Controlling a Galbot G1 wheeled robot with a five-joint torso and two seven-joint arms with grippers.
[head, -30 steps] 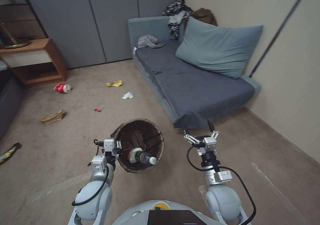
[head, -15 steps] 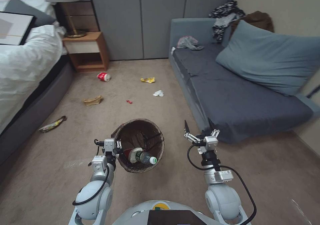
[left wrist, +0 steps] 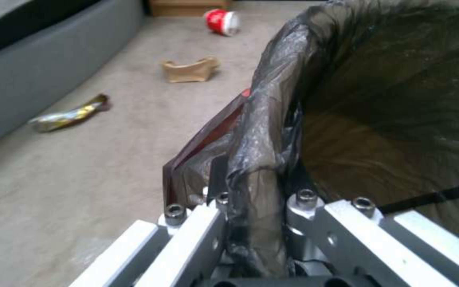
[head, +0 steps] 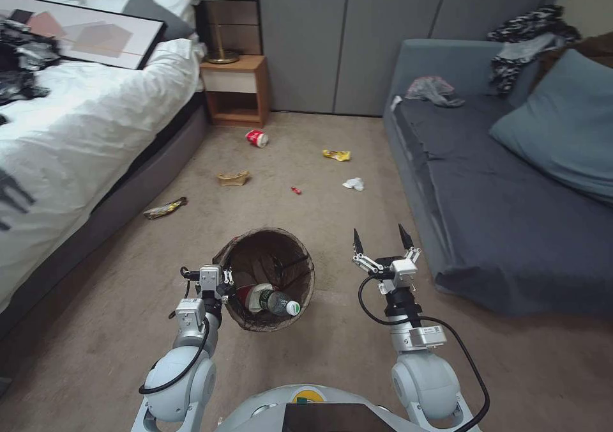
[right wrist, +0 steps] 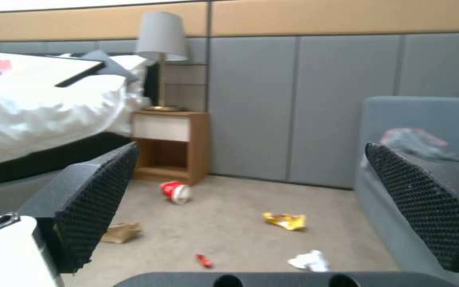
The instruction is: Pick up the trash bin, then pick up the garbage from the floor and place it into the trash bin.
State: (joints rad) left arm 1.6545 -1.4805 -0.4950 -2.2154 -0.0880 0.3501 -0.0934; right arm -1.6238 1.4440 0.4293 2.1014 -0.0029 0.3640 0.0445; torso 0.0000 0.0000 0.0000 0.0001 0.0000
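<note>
Gripping the bin (head: 265,278) by its bagged rim, our left end effector (head: 220,283) holds it off the carpet, a bottle (head: 271,300) inside. Our right end effector (head: 380,239) hangs spread wide and empty beside it; ahead we see a cup (head: 257,138) and wrappers (head: 336,155) littering the floor.

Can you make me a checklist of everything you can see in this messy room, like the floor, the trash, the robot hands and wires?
Surface: beige carpet floor, littered.
Job's things: round trash bin with dark brown bag liner, held up, clear green-label bottle inside; on floor, red-and-white paper cup, yellow wrapper, white tissue, small red wrapper, brown paper bag, shiny gold wrapper by bed.
Clutter: clothes heap on sofa.
Grippers: left gripper clamps bin rim; right gripper open, empty.
Cables: black cable loops along right arm.
Surroundings: white bed, wooden nightstand, grey sofa.
</note>
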